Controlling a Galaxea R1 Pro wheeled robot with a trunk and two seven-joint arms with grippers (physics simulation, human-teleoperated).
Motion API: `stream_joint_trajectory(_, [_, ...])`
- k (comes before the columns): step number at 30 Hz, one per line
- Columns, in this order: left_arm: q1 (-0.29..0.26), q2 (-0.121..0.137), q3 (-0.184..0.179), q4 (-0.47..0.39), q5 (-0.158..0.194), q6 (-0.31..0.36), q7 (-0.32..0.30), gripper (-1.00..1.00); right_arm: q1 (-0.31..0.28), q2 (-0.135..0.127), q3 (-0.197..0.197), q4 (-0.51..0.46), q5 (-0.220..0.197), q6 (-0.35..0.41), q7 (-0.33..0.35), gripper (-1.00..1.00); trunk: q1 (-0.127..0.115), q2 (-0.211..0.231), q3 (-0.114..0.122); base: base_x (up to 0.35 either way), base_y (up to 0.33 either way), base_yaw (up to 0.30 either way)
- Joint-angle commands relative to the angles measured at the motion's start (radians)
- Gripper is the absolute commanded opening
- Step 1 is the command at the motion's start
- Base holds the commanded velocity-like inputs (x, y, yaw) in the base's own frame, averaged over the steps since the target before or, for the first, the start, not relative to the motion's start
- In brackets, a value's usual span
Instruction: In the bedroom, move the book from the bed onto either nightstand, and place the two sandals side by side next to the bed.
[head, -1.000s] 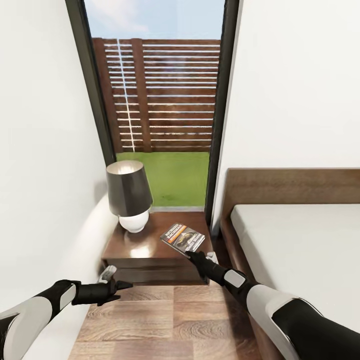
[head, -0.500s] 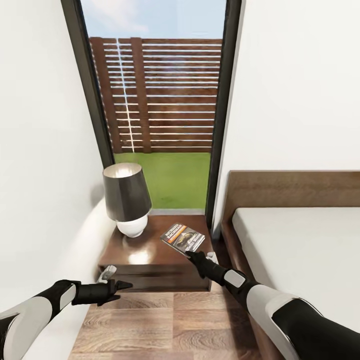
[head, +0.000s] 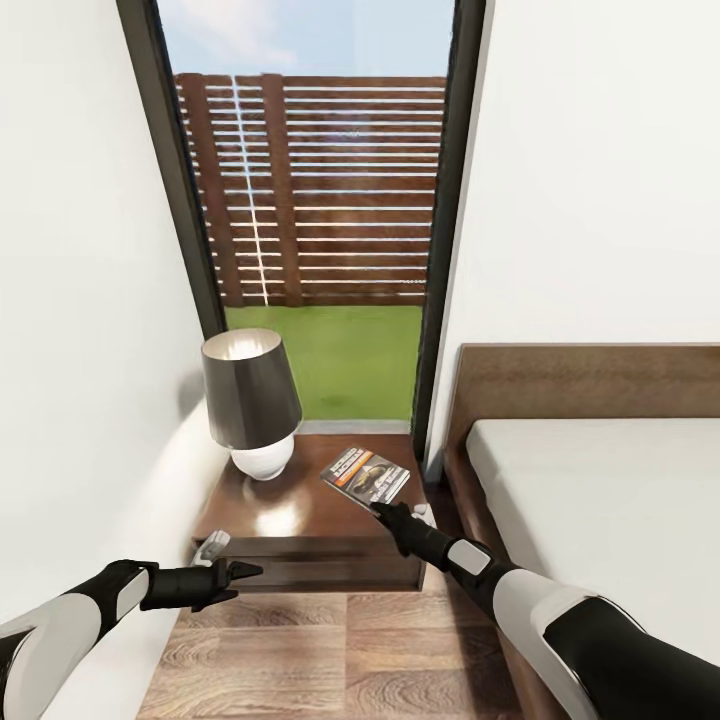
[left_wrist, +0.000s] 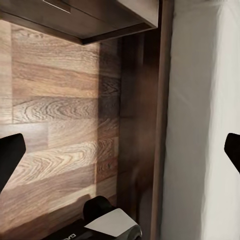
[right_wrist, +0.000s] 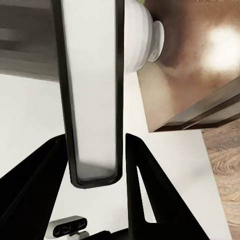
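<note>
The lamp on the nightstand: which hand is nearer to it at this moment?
The right hand. The left hand hangs empty below the lamp, in front of the nightstand. The right hand holds the book over the nightstand's bed-side half.

Table lamp (head: 251, 400): dark shade, white base. Window (head: 315, 200): dark frame, slatted wooden fence (head: 320, 190), lawn (head: 335, 360) beyond. Wood-plank floor (head: 300, 650).
</note>
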Motion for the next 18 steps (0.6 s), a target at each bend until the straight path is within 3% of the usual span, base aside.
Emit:
stream_joint_trajectory(1, [0.0, 0.0, 0.007, -0.001, -0.006, 0.008, -0.002, 1.0, -0.001, 0.0, 0.006, 0.002, -0.011, 0.006, 0.003, -1.0, 0.0, 0.0, -0.001, 0.01, 0.0, 0.0])
stream_joint_trajectory(18, [0.0, -0.001, 0.005, 0.001, -0.01, 0.009, 0.005, 1.0, -0.001, -0.001, 0.005, 0.002, -0.012, 0.008, 0.002, -1.0, 0.0, 0.0, -0.001, 0.001, 0.0, 0.0])
